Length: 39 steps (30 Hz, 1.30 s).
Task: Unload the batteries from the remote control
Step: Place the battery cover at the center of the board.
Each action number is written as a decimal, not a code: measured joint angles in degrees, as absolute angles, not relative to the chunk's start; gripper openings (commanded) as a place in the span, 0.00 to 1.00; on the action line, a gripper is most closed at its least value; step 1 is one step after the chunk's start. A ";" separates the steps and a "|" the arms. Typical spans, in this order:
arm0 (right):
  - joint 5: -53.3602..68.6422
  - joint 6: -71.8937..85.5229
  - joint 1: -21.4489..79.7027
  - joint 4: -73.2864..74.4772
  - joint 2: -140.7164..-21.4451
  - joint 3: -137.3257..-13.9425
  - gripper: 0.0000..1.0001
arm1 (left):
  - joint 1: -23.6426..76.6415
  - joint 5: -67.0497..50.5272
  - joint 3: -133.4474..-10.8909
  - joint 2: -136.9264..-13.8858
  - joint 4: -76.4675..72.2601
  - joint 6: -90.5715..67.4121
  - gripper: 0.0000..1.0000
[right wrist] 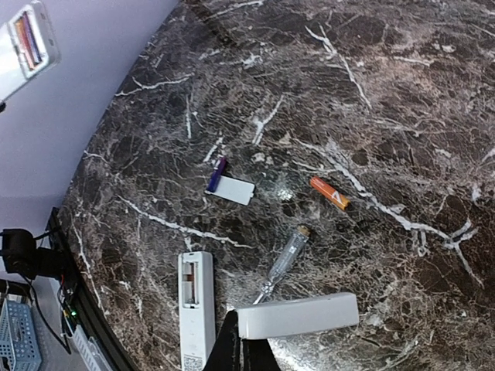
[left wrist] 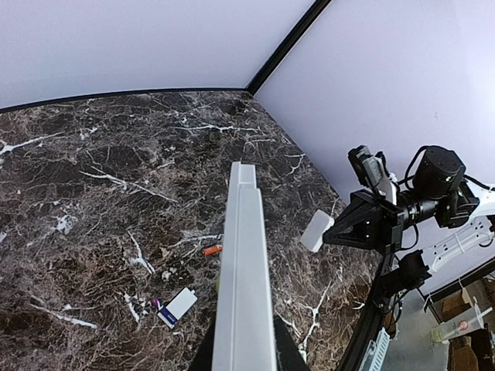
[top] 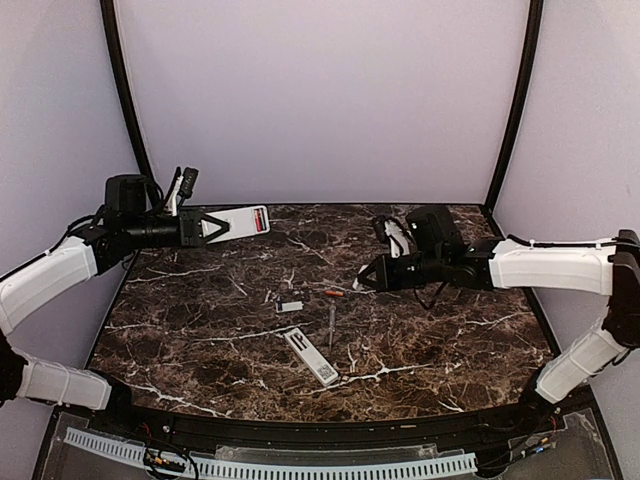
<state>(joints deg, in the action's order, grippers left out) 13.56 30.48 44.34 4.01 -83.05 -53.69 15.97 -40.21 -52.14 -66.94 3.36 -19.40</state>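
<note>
Left gripper, ten o'clock, gripping remote; right gripper, two o'clock, gripping cover plate; orange battery on bench.

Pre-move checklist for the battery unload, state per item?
1. Left claw grips held remote: ok.
2. Held remote's compartment uncovered: ok.
3. Its batteries removed: not ok, both inside.
4. Right claw free to pick: not ok, shut on cover plate.
5. Orange battery and purple battery already out on the table: ok.
6. Table remote emptied: cannot tell.
</note>
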 measured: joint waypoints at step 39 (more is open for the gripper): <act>7.64 28.82 44.27 19.00 -104.40 -66.11 0.26 | 15.97 -41.41 -52.12 -69.32 3.09 -19.70 0.00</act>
